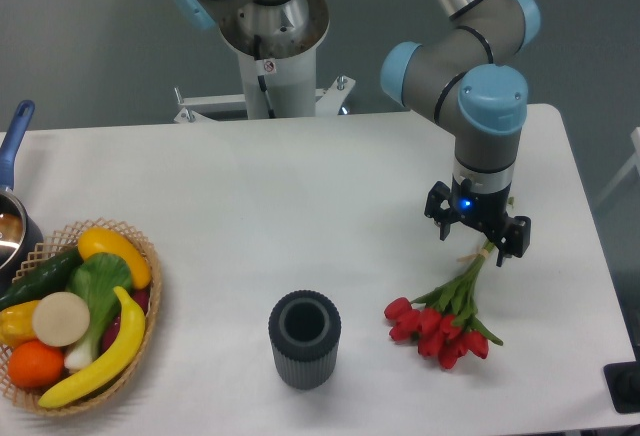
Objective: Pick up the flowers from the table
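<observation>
The flowers (440,324), a small bunch of red tulips with green stems, lie on the white table (300,186) at the front right. The buds point to the front left and the stems run up to the back right. My gripper (481,244) points straight down over the stem ends, well above the table. Its black jaws are spread to either side of the stems, so it looks open. The fingertips do not touch the stems.
A dark ribbed cup (304,339) stands upright at the front middle, left of the flowers. A wicker basket of fruit and vegetables (75,316) sits at the front left. A pot with a blue handle (12,206) is at the left edge. The robot base (268,56) stands behind the table.
</observation>
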You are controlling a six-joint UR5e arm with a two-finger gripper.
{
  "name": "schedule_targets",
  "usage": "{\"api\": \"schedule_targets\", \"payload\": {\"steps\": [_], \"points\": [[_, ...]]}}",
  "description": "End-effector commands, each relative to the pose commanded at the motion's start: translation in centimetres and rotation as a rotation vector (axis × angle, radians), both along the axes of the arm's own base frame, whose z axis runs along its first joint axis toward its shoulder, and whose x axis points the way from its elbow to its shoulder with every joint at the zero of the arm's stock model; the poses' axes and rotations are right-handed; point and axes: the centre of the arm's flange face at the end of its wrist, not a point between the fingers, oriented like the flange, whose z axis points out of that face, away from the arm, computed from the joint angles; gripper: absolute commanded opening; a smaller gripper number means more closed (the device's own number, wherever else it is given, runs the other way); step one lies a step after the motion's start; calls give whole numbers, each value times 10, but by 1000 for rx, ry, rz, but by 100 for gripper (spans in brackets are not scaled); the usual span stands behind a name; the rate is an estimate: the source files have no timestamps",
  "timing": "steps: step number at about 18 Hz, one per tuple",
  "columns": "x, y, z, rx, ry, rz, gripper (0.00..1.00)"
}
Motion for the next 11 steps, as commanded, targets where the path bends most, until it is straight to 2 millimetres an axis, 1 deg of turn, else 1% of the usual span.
{"api": "schedule_targets", "payload": {"steps": [4,7,11], "points": [[-2,0,2,4,3,4,100],[-1,4,2,27,8,-6,100],[-3,6,-9,54,20,3,100]]}}
